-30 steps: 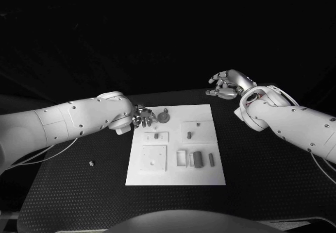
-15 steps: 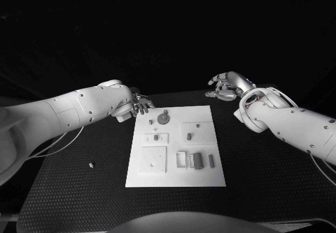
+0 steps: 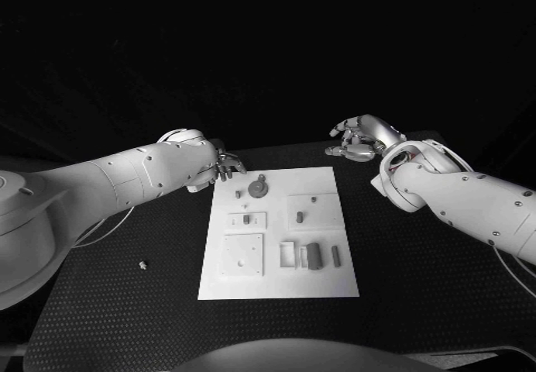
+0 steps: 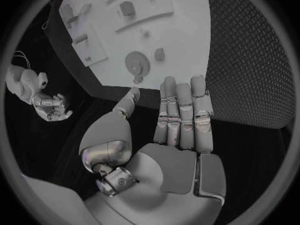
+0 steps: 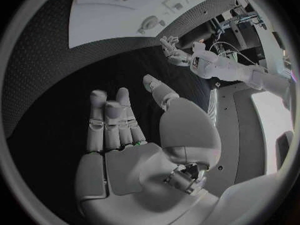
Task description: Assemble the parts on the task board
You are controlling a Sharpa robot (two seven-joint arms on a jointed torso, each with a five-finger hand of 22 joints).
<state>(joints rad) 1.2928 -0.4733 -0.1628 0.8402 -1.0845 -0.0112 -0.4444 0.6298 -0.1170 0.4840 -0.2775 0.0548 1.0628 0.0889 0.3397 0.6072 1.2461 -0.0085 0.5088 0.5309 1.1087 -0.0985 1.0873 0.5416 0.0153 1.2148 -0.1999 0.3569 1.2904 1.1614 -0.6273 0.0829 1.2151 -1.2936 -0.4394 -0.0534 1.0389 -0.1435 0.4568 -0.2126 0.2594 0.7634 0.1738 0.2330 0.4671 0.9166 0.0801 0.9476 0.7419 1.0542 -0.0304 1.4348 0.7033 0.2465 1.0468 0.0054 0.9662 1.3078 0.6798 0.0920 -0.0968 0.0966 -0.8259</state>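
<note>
The white task board [image 3: 280, 275] lies in the middle of the black table. A round grey disc part [image 3: 259, 188] sits near its far left corner, and several small grey parts [image 3: 314, 254] lie in its recesses. My left hand [image 3: 227, 165] hovers just past the board's far left corner, fingers straight and palm empty [image 4: 178, 130]; the left wrist view looks down on the board [image 4: 181, 30] and the disc [image 4: 136, 62]. My right hand [image 3: 358, 139] hangs beyond the far right corner, off the board, fingers extended and holding nothing [image 5: 122, 130].
A small loose piece [image 3: 142, 265] lies on the black mat left of the board. The mat's far edge runs just behind both hands. In the right wrist view the board's edge [image 5: 112, 20] and my left hand [image 5: 174, 52] appear.
My left hand has drawn back from the disc part, off the board toward the table's far edge. The disc stays on the board. The right hand has barely shifted.
</note>
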